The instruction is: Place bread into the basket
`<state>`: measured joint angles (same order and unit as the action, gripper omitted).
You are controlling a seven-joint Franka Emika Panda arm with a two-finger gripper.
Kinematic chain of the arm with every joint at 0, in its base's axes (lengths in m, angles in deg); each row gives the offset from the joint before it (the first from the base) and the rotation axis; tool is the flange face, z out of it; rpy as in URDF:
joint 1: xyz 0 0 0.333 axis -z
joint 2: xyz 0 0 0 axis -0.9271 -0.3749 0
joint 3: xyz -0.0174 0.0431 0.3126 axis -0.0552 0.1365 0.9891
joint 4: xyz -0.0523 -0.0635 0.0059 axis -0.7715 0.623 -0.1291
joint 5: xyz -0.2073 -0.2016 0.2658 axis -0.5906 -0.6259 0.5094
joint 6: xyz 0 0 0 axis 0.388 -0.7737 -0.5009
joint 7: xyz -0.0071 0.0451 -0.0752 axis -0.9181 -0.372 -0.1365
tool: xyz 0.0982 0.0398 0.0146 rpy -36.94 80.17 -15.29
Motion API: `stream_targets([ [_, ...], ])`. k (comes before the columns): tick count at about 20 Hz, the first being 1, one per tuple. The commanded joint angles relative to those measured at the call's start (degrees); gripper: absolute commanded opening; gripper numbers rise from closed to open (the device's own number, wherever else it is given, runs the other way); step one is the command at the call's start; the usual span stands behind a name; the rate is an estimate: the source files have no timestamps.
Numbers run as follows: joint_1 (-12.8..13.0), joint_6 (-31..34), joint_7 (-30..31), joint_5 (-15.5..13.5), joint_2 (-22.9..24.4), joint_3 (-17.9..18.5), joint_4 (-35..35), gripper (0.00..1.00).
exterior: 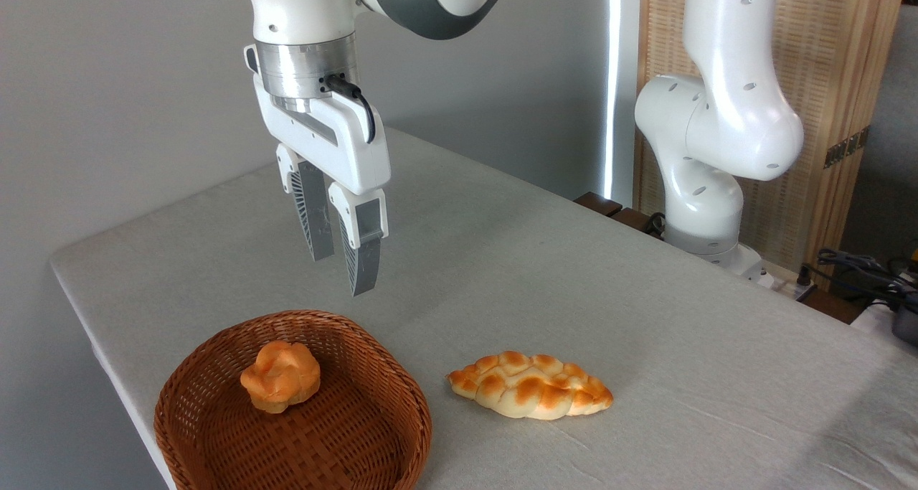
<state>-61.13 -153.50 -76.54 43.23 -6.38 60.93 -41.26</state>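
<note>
Gripper (348, 275) empty, fingers fully apart, pointing down, hanging in air above basket's far rim. Near table's front edge: basket (215, 375), small bun (281, 377) already inside. Bread (531, 385) on cloth just right of basket, not touching it; long axis runs left-right, roughly along front edge. Bread lies down, right and nearer camera from gripper. Far right: arm base (706, 210) at table's far edge.

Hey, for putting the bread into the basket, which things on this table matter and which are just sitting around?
Part of the job:
- loaf, lying on the table right of the basket
- basket
- gripper, open and empty above the basket's far rim

Just lying about:
- bun, already in the basket
- cables at the far right
</note>
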Motion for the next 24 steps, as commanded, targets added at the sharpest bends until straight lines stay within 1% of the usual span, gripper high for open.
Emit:
stream_targets([
  [1,0.36,1.59,0.24,0.2,-0.24,-0.25,0.92,1.0],
  [20,0.45,1.59,0.59,0.37,-0.15,-0.08,0.92,1.0],
  [24,0.27,2.11,0.15,0.46,0.37,0.53,0.84,1.0],
])
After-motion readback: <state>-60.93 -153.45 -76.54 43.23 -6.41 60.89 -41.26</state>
